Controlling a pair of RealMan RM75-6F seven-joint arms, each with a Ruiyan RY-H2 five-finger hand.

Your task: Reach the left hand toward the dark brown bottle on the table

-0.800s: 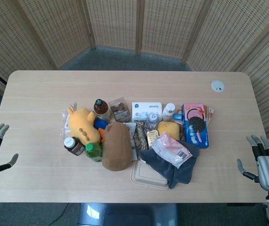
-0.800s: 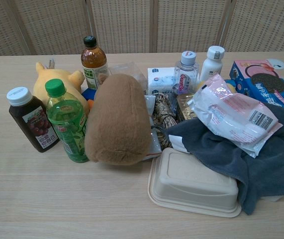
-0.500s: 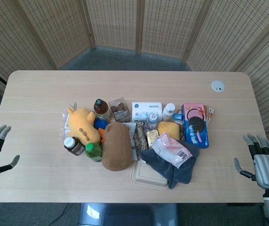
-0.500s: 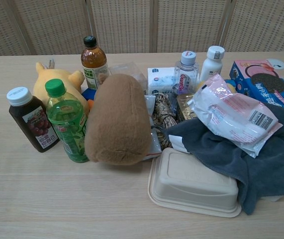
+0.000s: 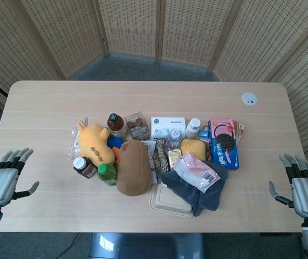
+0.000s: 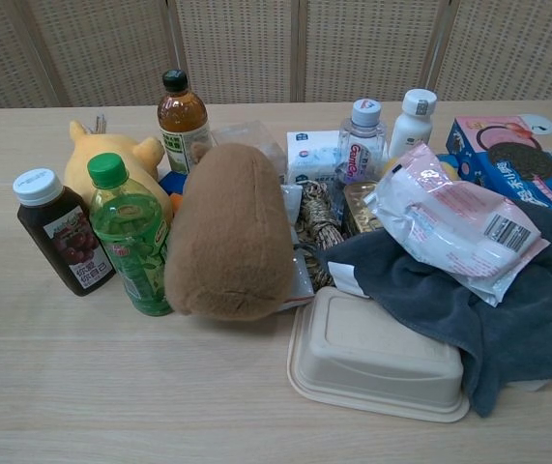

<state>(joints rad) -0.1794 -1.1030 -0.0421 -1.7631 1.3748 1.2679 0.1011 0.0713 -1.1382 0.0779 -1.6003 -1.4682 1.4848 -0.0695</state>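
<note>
The dark brown bottle with a white cap stands upright at the left edge of the pile, beside a green bottle; the chest view shows the dark brown bottle at far left. My left hand hovers at the table's front left corner, fingers spread and holding nothing, well to the left of the bottle. At the front right edge my right hand is likewise spread and empty. Neither hand appears in the chest view.
A yellow plush, an amber bottle with a black cap and a brown plush crowd the dark bottle's right and far sides. Further right lie a grey cloth, a beige lidded tray and a cookie box.
My left hand has moved right, from off the table's left edge to over its front left corner. The right hand barely shifted. The objects have stayed in place.
</note>
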